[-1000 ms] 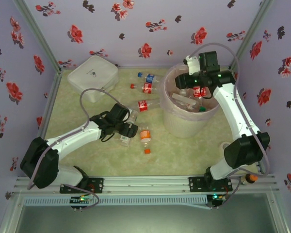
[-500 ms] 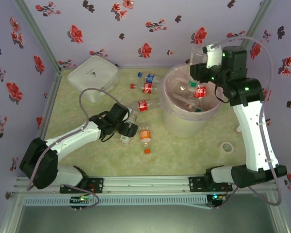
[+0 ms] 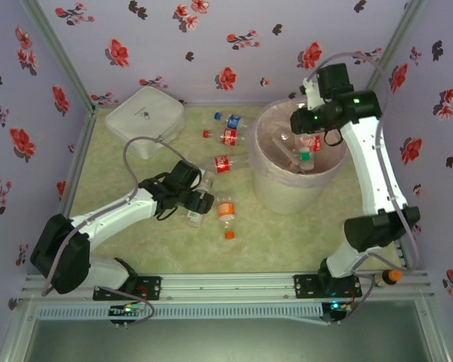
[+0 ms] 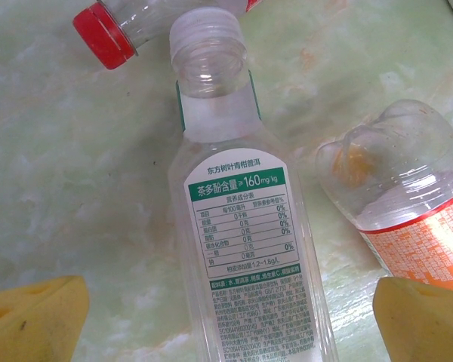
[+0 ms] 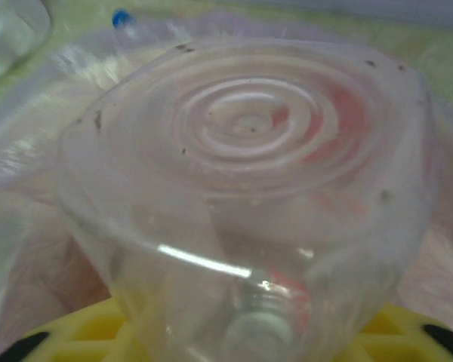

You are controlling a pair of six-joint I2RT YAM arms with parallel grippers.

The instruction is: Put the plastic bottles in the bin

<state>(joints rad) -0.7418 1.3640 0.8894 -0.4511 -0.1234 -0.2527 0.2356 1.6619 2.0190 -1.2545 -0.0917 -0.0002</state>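
Observation:
My left gripper (image 3: 195, 201) (image 4: 230, 315) is open and low over the table. Its yellow fingertips (image 4: 38, 313) stand on either side of a clear, capless bottle with a green-and-white label (image 4: 238, 226). That bottle lies flat and is not pinched. An orange-labelled bottle (image 4: 411, 207) (image 3: 226, 209) lies just right of it, a red-capped one (image 4: 102, 34) above left. My right gripper (image 3: 303, 123) (image 5: 241, 343) hangs over the bin (image 3: 285, 185), opening around a clear bottle (image 5: 249, 173) whose base faces its camera. Several bottles (image 3: 300, 157) lie inside the bin.
Three more bottles (image 3: 228, 136) lie on the table between my left gripper and the bin. A white rounded case (image 3: 145, 113) sits at the back left. The orange cap (image 3: 229, 234) is on the orange-labelled bottle. Flowered walls close in the back and sides.
The right arm swung out toward the right wall, then came back over the bin's far rim. The left arm and its bottle have not moved.

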